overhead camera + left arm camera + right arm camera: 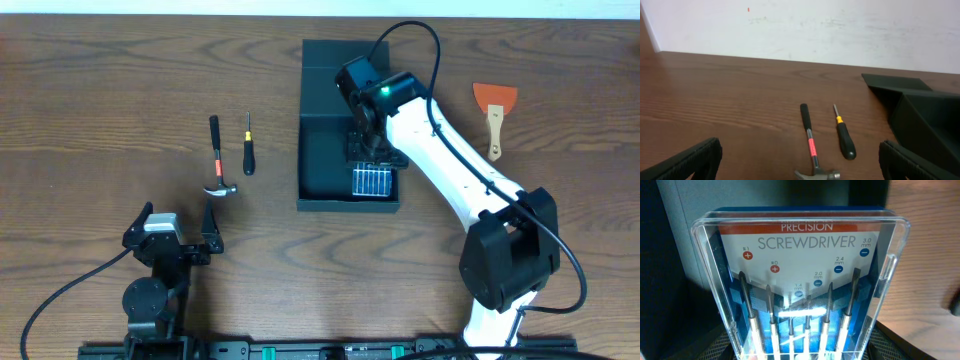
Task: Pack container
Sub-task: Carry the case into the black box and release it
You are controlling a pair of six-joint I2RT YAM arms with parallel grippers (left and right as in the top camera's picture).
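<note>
Item: right gripper (pixel 370 160). It is clamped on a clear case of precision screwdrivers (pixel 800 280), gripped at the case's lower end between the pads.

Pose: the arm is stretched forward over the table and the wrist is bent downward.

Item: container (pixel 322 150). It lies directly beneath this gripper with its lid flap thrown open beyond it. A scraper (pixel 495 105) is set well apart to the gripper's right.

Handling note: the case is best lowered flat against the box floor and clear of the walls, and the grip loosened only once it is judged to be seated.

Item: left gripper (pixel 178 225). It is spread wide and empty, and parked low. A hammer (pixel 217 155) and a screwdriver (pixel 248 145) lie just ahead of it.
</note>
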